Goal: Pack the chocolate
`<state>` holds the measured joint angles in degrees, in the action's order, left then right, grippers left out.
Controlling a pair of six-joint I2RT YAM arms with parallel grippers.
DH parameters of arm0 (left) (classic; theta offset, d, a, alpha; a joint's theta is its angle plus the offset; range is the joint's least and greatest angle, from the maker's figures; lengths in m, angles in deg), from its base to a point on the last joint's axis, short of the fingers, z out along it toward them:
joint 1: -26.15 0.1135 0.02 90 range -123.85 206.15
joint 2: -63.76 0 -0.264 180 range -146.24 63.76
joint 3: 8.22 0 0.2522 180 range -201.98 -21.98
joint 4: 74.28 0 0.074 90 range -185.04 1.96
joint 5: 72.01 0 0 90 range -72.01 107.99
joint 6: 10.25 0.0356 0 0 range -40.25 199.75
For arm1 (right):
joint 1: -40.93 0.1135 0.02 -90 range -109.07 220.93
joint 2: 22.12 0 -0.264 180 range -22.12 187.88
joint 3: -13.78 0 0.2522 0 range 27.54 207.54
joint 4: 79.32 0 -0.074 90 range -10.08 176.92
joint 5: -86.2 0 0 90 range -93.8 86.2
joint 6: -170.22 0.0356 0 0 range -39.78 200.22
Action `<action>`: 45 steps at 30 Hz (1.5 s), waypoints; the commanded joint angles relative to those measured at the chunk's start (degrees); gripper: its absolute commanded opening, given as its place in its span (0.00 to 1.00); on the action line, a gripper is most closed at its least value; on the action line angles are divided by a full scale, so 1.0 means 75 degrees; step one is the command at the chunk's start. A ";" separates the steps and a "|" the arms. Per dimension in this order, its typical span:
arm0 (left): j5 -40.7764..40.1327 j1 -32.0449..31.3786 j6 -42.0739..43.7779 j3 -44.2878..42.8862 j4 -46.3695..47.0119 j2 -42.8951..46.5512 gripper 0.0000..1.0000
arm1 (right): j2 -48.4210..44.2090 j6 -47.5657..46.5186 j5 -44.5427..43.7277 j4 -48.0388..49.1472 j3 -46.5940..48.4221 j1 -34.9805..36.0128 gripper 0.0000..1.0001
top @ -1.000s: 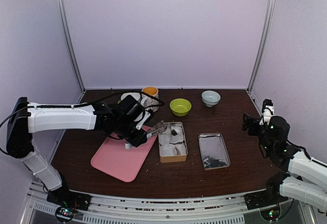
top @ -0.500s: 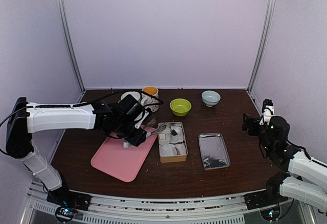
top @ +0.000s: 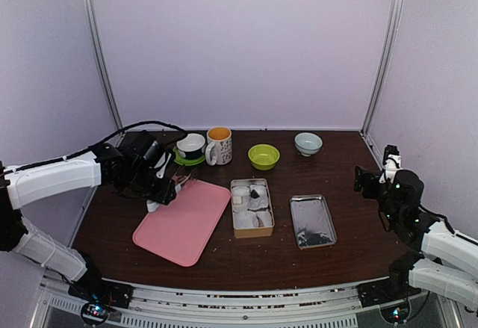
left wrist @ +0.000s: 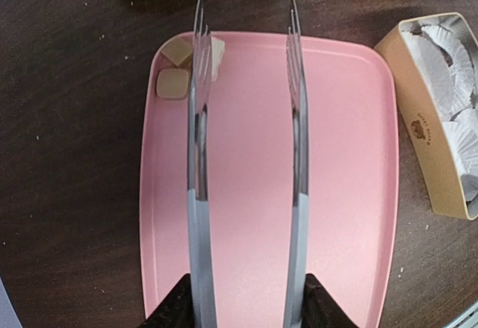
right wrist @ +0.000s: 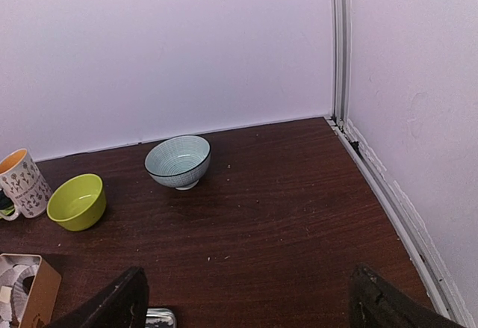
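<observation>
My left gripper (top: pixel 158 180) (left wrist: pixel 246 302) is shut on long metal tongs (left wrist: pixel 296 119), whose two arms stand apart and empty above the pink tray (left wrist: pixel 246 156). Whitish-tan chocolate lumps (left wrist: pixel 172 83) lie in the tray's far left corner, under the left tong tip. The bear-printed tin (top: pixel 252 207) (left wrist: pixel 437 130) stands right of the tray with white paper cups and a dark chocolate (top: pixel 255 192) inside. My right gripper (top: pixel 373 182) (right wrist: pixel 250 317) is open and empty, far right, above bare table.
The silver tin lid (top: pixel 312 221) lies right of the tin with dark bits in it. At the back stand a cup on a green saucer (top: pixel 190 147), a mug (top: pixel 219 145), a yellow-green bowl (top: pixel 264 155) and a blue-white bowl (top: pixel 308 143) (right wrist: pixel 178 161).
My left arm has drawn back to the left, taking the tongs from the tin's edge to the tray's far left corner. The right arm has not moved.
</observation>
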<state>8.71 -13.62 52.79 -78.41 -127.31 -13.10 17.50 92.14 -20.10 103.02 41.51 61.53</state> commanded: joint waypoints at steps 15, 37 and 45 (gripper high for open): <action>0.0231 0.0736 0.0751 -0.0504 0.0185 -0.1188 0.40 | -0.0225 -0.0055 0.0042 -0.0025 0.0074 -0.0034 0.93; 0.0577 0.0737 0.0866 -0.0995 -0.0494 -0.1034 0.20 | -0.0260 -0.0042 0.0040 -0.0088 0.0080 -0.0028 0.93; 0.1706 0.0162 0.0733 -0.0814 -0.0579 0.0362 0.18 | -0.0240 -0.0055 0.0067 -0.0078 0.0091 -0.0028 0.93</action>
<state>15.72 -9.40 58.28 -83.61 -132.79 -14.98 16.05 92.14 -20.10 102.98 41.51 61.53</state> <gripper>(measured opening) 0.262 0.932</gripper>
